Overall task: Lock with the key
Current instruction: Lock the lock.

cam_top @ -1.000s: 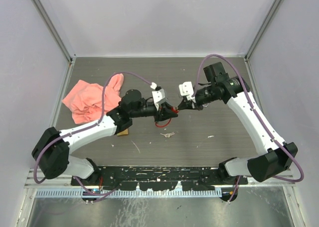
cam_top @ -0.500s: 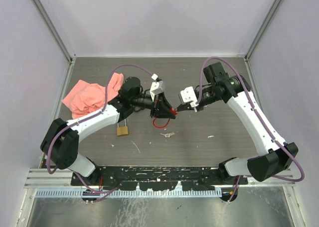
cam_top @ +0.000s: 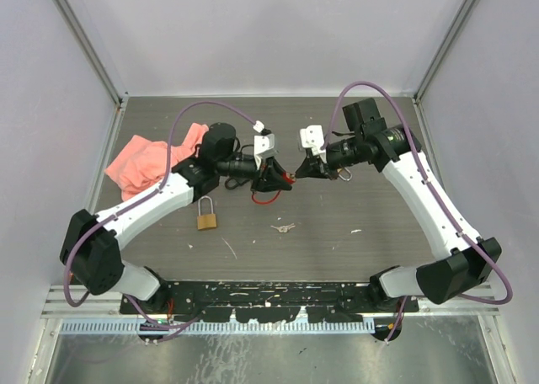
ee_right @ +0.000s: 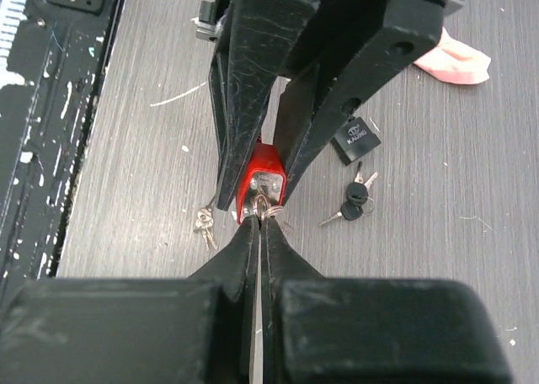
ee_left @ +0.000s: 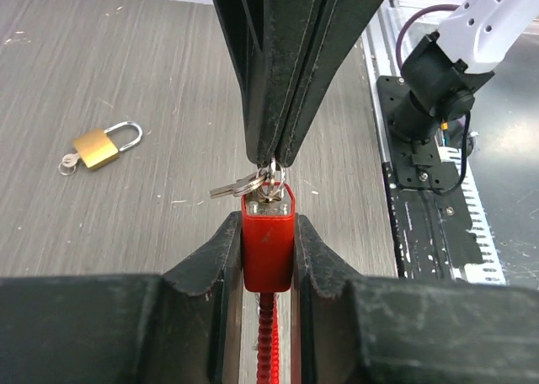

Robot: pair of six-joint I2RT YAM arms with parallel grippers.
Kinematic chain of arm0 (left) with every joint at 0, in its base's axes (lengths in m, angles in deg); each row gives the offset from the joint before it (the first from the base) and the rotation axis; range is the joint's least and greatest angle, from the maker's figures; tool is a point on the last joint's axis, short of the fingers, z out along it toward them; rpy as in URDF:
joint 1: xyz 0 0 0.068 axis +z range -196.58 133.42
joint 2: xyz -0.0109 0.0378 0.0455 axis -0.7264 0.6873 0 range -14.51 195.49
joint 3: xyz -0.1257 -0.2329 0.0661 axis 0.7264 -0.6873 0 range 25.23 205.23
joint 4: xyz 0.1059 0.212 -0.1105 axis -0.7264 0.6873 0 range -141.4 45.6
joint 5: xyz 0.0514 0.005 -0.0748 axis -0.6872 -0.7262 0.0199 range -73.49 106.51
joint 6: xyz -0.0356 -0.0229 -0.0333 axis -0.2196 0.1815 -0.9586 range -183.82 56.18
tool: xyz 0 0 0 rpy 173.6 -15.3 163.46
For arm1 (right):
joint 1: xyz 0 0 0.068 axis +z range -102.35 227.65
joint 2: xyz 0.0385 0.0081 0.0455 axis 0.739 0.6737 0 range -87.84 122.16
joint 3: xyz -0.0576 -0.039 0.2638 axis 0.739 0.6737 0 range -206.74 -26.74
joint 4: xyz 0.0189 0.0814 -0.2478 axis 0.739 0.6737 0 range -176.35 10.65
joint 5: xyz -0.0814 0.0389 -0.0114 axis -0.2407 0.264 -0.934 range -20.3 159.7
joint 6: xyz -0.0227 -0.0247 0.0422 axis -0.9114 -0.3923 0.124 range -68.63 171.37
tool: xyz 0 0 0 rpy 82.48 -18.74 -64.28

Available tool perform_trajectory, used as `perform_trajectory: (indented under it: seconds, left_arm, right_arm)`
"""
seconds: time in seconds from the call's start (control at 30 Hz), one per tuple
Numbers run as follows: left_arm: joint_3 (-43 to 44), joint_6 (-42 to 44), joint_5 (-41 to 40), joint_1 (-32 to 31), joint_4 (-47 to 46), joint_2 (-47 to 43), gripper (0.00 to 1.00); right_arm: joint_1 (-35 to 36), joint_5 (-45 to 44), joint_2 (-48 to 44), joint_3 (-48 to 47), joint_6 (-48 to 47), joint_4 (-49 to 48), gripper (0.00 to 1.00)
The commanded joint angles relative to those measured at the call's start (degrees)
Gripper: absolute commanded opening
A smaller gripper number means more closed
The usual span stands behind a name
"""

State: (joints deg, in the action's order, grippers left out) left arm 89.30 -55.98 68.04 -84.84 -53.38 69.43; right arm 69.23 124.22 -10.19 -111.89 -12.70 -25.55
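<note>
A red padlock [ee_left: 269, 249] with a red cable shackle [cam_top: 265, 197] is clamped between my left gripper's [ee_left: 269, 224] jaws, held above the table. A silver key [ee_left: 271, 188] on a ring sits in the lock's keyhole end. My right gripper [ee_right: 259, 220] is shut on that key, tip to tip with the left gripper [cam_top: 274, 175]. In the top view the two grippers meet at mid-table, with the right gripper [cam_top: 300, 170] on the right. The lock also shows in the right wrist view [ee_right: 264, 178].
A brass padlock [cam_top: 206, 216] lies left of centre. Loose silver keys [cam_top: 283, 228] lie near the middle. A black padlock [ee_right: 354, 137] and black-headed keys [ee_right: 355, 200] lie under the grippers. A pink cloth [cam_top: 147, 162] lies at the far left.
Both grippers moved slightly toward the back of the table with the red lock between them. The left arm swung off the brass padlock, which now shows fully. The right wrist rotated.
</note>
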Motion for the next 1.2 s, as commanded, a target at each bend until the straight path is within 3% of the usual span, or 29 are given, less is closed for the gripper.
perform_trajectory:
  seconds: [0.0,0.1,0.2,0.27,0.4,0.5,0.6,0.7,1.17]
  left_arm:
    - [-0.58,3.85,-4.79,2.82,12.42,-1.89,0.0]
    - [-0.29,-2.27,8.47,4.78,8.39,-0.29,0.0]
    - [1.95,-3.36,15.99,4.96,11.69,2.53,0.0]
    - [2.94,-1.01,10.56,4.84,15.52,2.54,0.0]
    - [2.97,5.14,-8.96,2.23,20.46,-0.49,0.0]
    - [1.4,6.1,-6.69,1.72,18.49,-3.76,0.0]
    - [-2.77,5.69,-2.06,1.7,11.56,-7.29,0.0]
    - [-3.19,5.62,1.37,1.72,10.87,-8.08,0.0]
    - [-1.11,1.21,4.28,1.07,9.29,-6.3,0.0]
  right_arm:
    - [-1.71,3.04,-2.89,-1.33,2.37,0.72,0.01]
    - [-1.65,4.42,-3.36,-0.98,-8.14,6.26,0.01]
    - [-1.77,1.69,-3.03,-2.26,-1.39,1.87,0.01]
    - [-2.66,0.77,-2.76,-2.89,7.31,-3.16,0.01]
    - [-4.0,3.12,-2.67,-2.05,15.9,-7.99,0.01]
    - [-3.99,4.82,-3.54,0.23,12.89,-8.3,0.02]
    - [-3.96,9.44,-3.34,3.5,10.94,-7.22,0.47]
    - [-3.11,11.55,-3.88,8.41,9.52,-9.42,0.61]
    - [3.8,7.26,-2.05,11.55,22.29,-21.11,0.52]
